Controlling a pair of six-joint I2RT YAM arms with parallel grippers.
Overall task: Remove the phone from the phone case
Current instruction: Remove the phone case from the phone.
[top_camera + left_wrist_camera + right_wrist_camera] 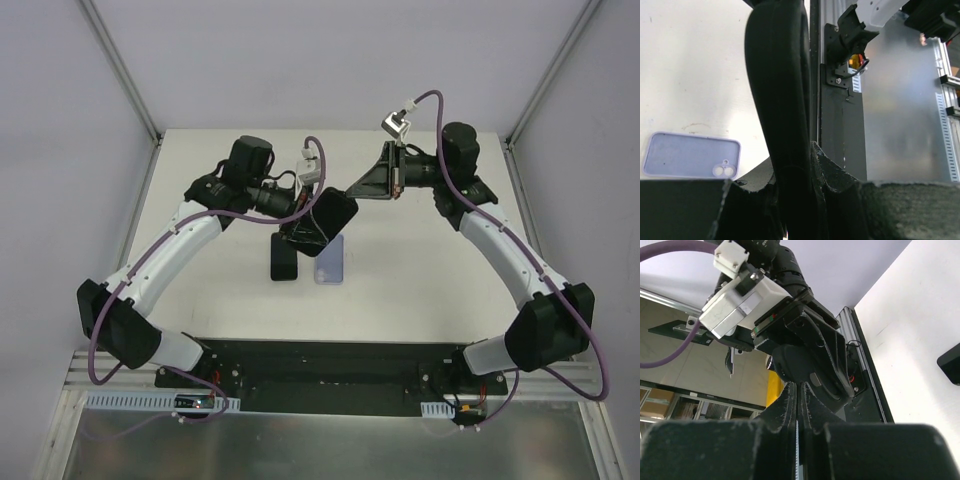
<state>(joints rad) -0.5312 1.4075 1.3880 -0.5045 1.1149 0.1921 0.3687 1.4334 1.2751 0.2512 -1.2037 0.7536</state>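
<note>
The left gripper (pixel 790 200) is clamped on the black case (pixel 777 100). The right gripper (pixel 797 402) has its fingers together, empty. The lilac phone (pixel 685 155) case lies at the lower left.

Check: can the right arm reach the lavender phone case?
Probably yes: nothing lies between the lavender phone case and the right arm. But the left arm, jaws shut on a black item, hangs by its far end, and the right jaws are shut.

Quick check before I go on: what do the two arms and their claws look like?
The left arm and right arm have smooth white shells between bulky black joints. A purple cable runs along each. The left claw and right claw are black, with rough matte fingers. A white camera module sits at each wrist.
</note>
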